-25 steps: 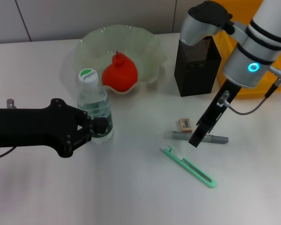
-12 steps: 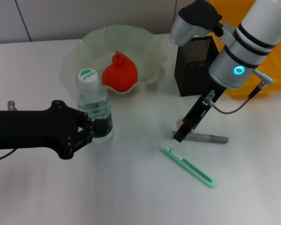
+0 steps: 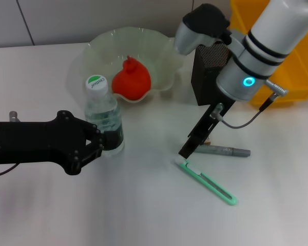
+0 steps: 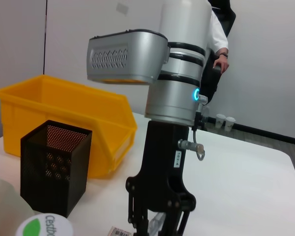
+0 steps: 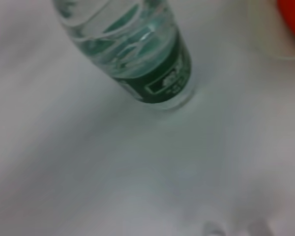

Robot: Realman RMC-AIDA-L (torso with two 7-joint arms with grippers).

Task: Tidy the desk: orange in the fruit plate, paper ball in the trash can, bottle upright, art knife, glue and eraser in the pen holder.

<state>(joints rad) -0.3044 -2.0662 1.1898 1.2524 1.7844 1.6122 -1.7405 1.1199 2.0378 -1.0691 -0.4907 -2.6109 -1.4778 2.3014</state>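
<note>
- Reading the gap first: my right tool (image 3: pixel 188 149) hangs just above the near end of the green art knife (image 3: pixel 207 181), which lies flat on the worktop (image 3: pixel 143 215), long axis running away from the water bottle (image 3: pixel 103 116).
- Its fingers are partly open.
- My left tool (image 3: pixel 109 138) is shut beside the upright bottle.

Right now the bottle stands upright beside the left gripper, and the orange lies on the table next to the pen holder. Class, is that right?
Not quite. The bottle does stand upright beside the left gripper, but the head view shows the orange in the fruit plate, not on the table.
</note>
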